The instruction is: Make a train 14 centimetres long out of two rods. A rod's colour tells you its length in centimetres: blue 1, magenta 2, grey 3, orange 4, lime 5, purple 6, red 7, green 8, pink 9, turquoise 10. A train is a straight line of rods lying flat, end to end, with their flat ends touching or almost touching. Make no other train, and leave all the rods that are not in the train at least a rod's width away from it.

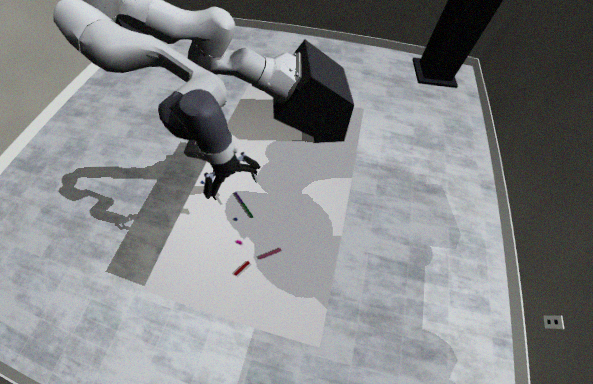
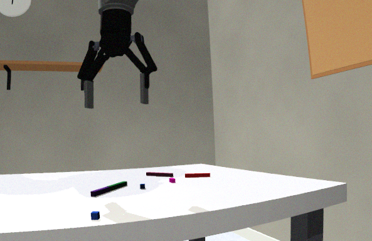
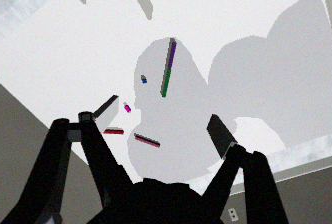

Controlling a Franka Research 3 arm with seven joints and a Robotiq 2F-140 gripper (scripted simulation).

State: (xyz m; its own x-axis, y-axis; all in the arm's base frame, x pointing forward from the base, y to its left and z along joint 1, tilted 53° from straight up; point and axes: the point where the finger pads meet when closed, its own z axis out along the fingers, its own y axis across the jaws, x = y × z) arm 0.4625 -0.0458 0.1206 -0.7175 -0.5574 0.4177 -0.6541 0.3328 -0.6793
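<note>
So the hand is hanging well above the worktop, fingers spread all the way apart, nothing between them and nothing touching them. Nothing sits between it and the rods down below.

Under it, slightly off to the side, the purple rod and green rod lie flat, end to end in one straight line, ends touching as far as I can tell. In the top view that line runs diagonally, purple end nearer the arm.

Other bits: a small blue cube just beside the green end, another blue cube near the front edge, a magenta piece, a pink rod and a red rod further out, all apart from the line.
</note>
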